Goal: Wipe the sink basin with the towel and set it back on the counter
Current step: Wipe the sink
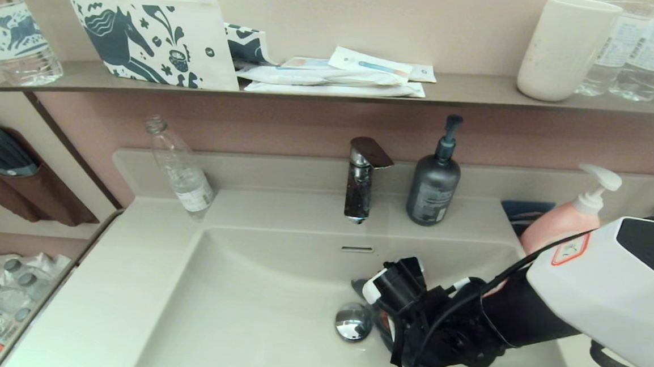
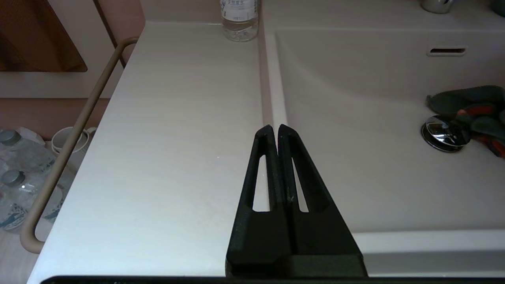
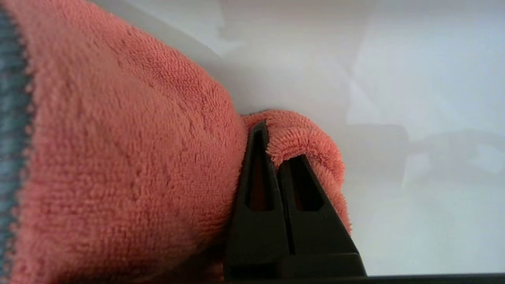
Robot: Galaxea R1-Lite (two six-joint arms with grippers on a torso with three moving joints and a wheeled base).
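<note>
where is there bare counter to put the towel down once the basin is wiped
The counter left of the sink basin is bare from the clear bottle to the front edge, though the shut left gripper hovers there. The right side is crowded by the pink pump bottle and the right gripper, clamped on the towel.

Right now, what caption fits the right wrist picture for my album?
Right gripper with jaws shut on the orange towel, down in the sink basin.

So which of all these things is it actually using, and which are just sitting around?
In use:
- towel, pinched in the right claw
- sink basin
- counter

Just there:
- left claw, shut, parked over the counter
- faucet
- grey pump bottle
- pink soap bottle
- clear bottle
</note>
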